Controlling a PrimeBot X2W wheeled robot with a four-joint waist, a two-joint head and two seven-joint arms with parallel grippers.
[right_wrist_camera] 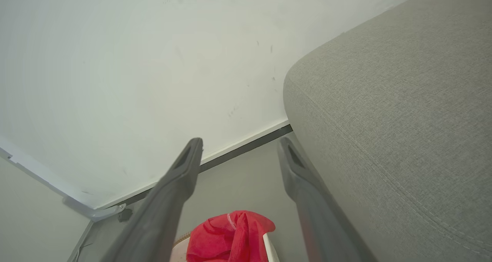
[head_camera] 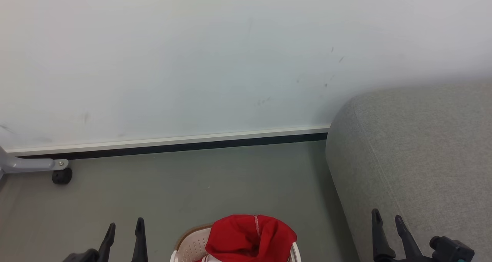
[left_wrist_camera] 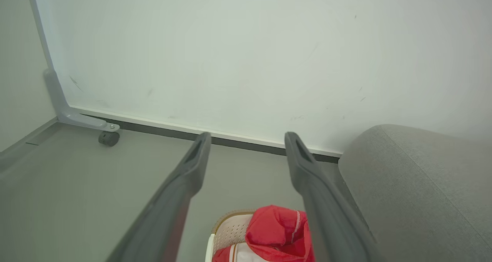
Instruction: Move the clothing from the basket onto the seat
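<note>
Red clothing [head_camera: 250,237] is heaped in the cream perforated basket [head_camera: 190,248] at the bottom middle of the head view, rising above its brown rim. A white panel of it shows low in the left wrist view, where the clothing [left_wrist_camera: 278,233] lies in the basket [left_wrist_camera: 230,231]. The grey seat [head_camera: 419,154] fills the right side. My left gripper [head_camera: 125,229] stands open left of the basket, empty. Beside the seat's edge my right gripper [head_camera: 386,219] is open and empty too. In the right wrist view the clothing [right_wrist_camera: 230,237] lies between the fingers, with the seat [right_wrist_camera: 403,119] to the right.
A white panel wall [head_camera: 192,62] with a dark skirting strip runs behind. Its grey foot with a black caster [head_camera: 61,175] stands on the grey floor [head_camera: 200,185] at the left. The seat's side is close to the basket's right.
</note>
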